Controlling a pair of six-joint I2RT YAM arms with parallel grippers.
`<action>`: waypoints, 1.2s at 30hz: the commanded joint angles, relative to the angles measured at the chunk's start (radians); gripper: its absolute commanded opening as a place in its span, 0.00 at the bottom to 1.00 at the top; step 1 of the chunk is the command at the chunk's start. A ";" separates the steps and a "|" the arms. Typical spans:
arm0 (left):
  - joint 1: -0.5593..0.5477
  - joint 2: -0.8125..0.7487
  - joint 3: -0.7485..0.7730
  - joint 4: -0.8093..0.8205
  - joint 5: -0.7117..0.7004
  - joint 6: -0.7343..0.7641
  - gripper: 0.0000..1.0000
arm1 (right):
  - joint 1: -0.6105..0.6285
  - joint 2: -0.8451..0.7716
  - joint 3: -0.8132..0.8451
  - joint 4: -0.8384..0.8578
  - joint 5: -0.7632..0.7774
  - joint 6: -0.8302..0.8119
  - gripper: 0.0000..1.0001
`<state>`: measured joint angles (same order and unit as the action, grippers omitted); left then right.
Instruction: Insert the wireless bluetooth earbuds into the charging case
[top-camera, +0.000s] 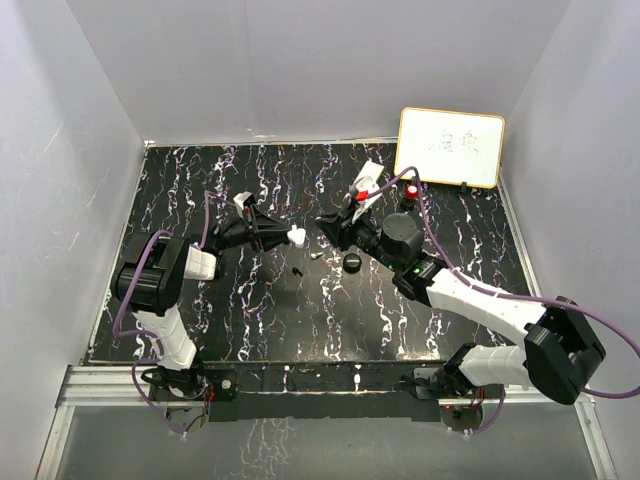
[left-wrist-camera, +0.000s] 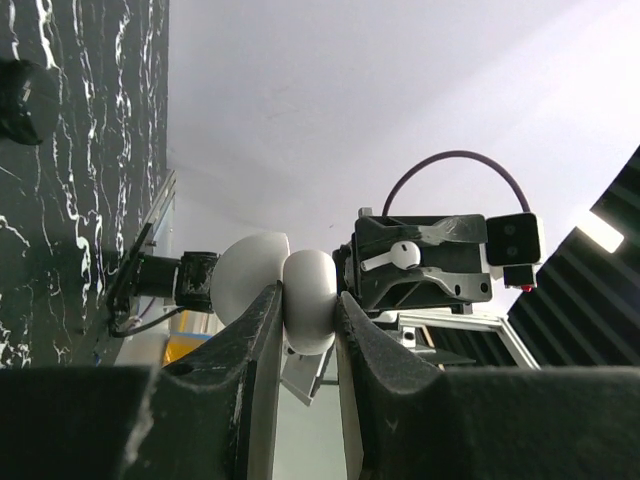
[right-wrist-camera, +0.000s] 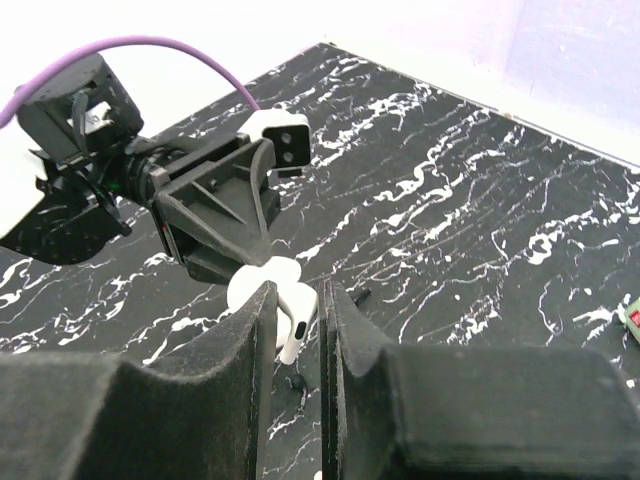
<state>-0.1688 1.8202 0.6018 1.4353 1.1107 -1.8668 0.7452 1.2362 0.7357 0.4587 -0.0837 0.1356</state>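
Your right end effector (right-wrist-camera: 297, 290) is closed on a white earbud (right-wrist-camera: 293, 336), pinched between both pads with its stem pointing down and out of the fingers. It hangs just in front of the case (left-wrist-camera: 248, 278), near it, though no view shows whether they touch. Your left end effector (left-wrist-camera: 308, 295) is clamped on that white case, which is open: one rounded half sits between the fingers and the other juts out to the side. Both are held up off the counter (top-camera: 250, 320), facing each other. Expect the earbud to be very light, hard and glossy, so it will likely twist or squirt out of the pads if it is pushed in at an angle. Keep your hold on its stem and let the rounded head lead into its pocket. The case is probably just as light and slick, and its hinge is loose. Grip the half with the pockets, not the lid, or it may swing under the push; from here you cannot tell which half is clamped. Below the case, a tiny black earbud (top-camera: 298, 270) lies on the counter, and a black puck (top-camera: 352, 262) sits further to the case's right.
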 joint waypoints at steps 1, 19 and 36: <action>-0.024 -0.044 0.038 0.269 -0.003 -0.052 0.00 | -0.023 -0.013 -0.015 0.165 -0.080 -0.046 0.05; -0.043 -0.044 0.089 0.263 0.017 -0.093 0.00 | -0.057 0.103 -0.063 0.529 -0.256 -0.081 0.00; -0.048 -0.060 0.097 0.269 0.013 -0.115 0.00 | -0.088 0.215 -0.066 0.703 -0.403 -0.100 0.00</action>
<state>-0.2119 1.8175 0.6628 1.4452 1.1152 -1.9533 0.6659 1.4368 0.6506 1.0679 -0.4335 0.0486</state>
